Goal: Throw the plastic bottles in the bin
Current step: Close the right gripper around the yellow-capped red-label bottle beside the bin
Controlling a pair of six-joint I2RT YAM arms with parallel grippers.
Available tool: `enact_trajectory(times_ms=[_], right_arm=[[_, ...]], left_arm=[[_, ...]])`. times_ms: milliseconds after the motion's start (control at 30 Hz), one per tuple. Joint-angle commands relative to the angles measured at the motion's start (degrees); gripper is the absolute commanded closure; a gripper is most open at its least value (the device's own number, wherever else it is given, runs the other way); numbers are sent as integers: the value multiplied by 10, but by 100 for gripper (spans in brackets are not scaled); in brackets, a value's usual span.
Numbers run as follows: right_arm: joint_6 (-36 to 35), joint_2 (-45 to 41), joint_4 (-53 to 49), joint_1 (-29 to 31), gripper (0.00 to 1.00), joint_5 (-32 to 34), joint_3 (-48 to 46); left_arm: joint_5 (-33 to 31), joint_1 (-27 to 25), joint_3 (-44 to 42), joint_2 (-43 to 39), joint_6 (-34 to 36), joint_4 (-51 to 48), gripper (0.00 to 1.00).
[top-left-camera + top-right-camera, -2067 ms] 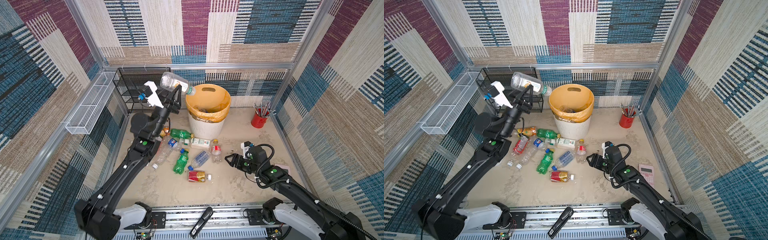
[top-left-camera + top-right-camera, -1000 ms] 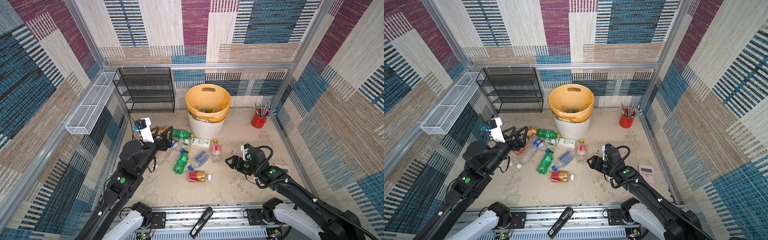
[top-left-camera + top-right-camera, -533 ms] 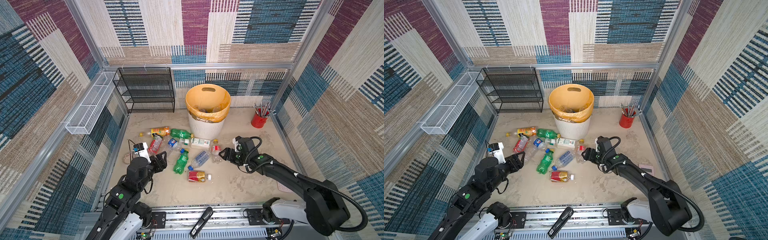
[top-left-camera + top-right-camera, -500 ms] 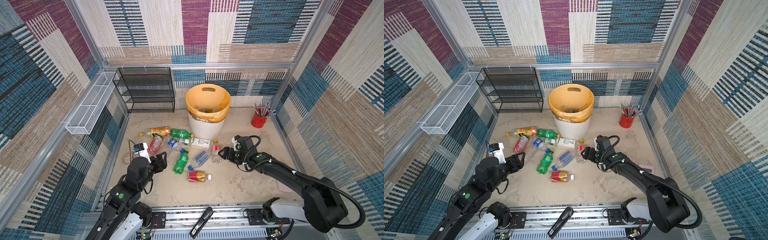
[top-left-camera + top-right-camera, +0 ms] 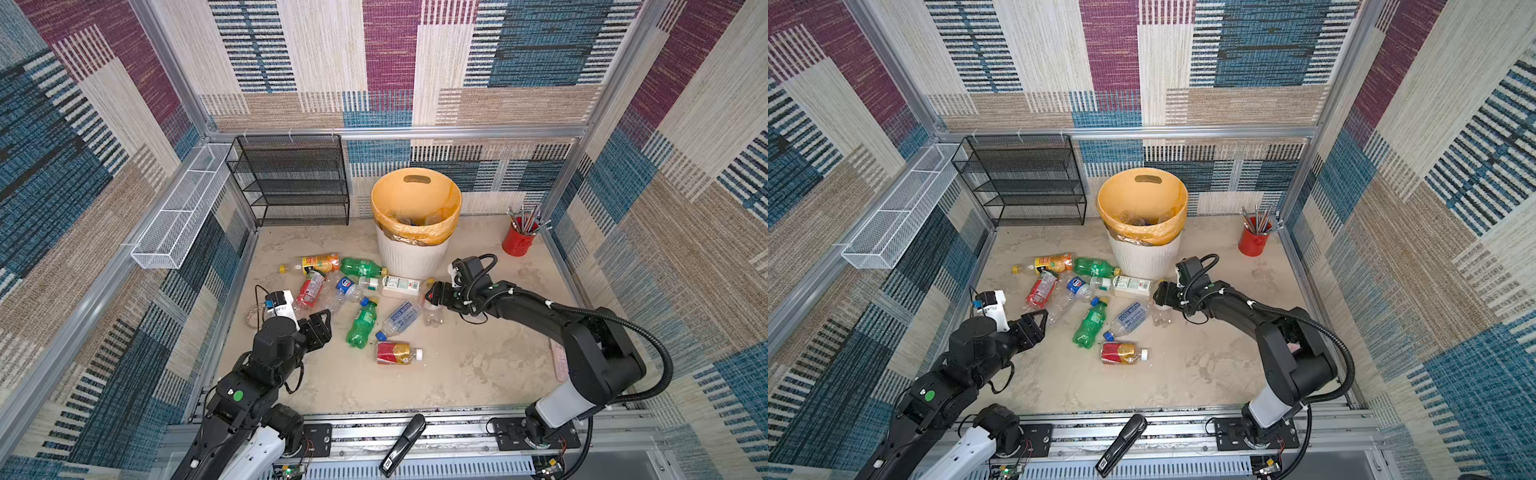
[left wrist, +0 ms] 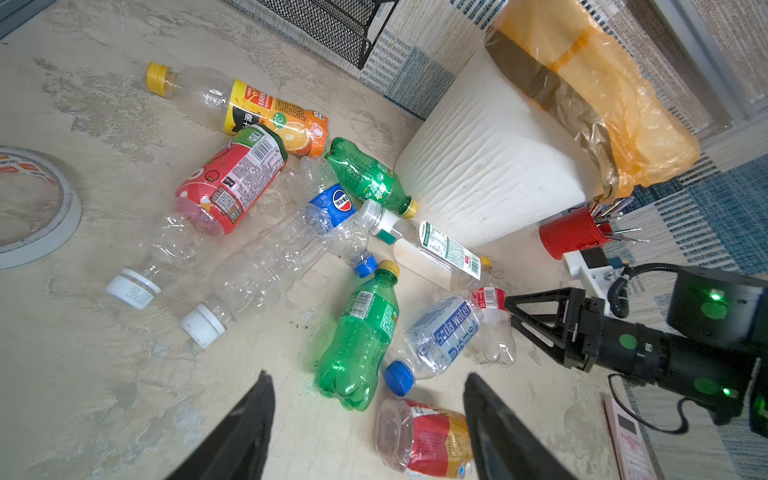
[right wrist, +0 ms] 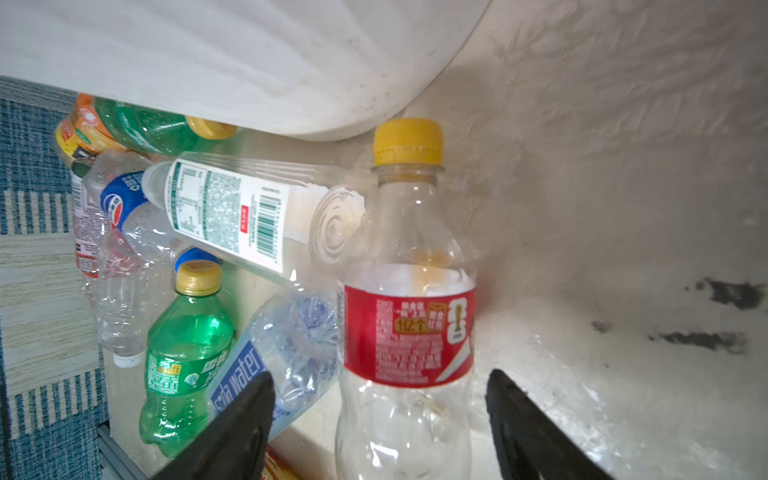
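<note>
The left pincer [image 6: 368, 376] hangs low over the near part of the tabletop [image 5: 457, 374], its two black fingers spread with nothing between them. A moment ago it was up at the rim of the bin [image 5: 411, 257] with a clear bottle, so that one is delivered and this arm has come back for another. Just ahead of it lie the red-and-gold bottle [image 5: 397, 353], squat and crumpled, the green bottle [image 5: 362, 324] with its lobed base, and the soda-water bottle [image 5: 401, 318], thin-walled, dented and blue-capped.

Beyond them the right pincer [image 7: 380, 374] has pushed in from bare tabletop to the red-labelled bottle [image 7: 409, 332], which lies with its yellow cap toward the bin. Its fingers stand apart on either side of the clear lower body and, as far as the wrist view shows, press nothing yet: released, poised to close. I judge this to be the next pick. The plastic looks smooth and thin and will likely give under a squeeze.

Farther on, the other plastic bottles [image 5: 347, 286] lie in a loose row by the foot of the bin: white-labelled, blue-labelled, red, orange-juice and a second green one. About ten remain out in all. The bin itself is a tapered, ribbed white tub with a crinkly orange liner folded over its rim, and clear shapes show dimly inside. Behind stand the black mesh rack [image 5: 291, 183] and the red pencil cup [image 5: 517, 243].
</note>
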Motion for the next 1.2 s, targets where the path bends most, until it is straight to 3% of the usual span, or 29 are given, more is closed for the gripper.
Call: enact_trajectory(times_ms=[0, 667, 1167], right_arm=[[-13, 11, -6, 0, 20, 5, 6], [-103, 139, -121, 0, 22, 49, 159], [-112, 164, -150, 0, 41, 26, 181]], left_arm=[[-3, 0, 3, -4, -14, -5, 27], [-9, 0, 9, -4, -12, -4, 28], [-17, 0, 6, -2, -8, -5, 28]])
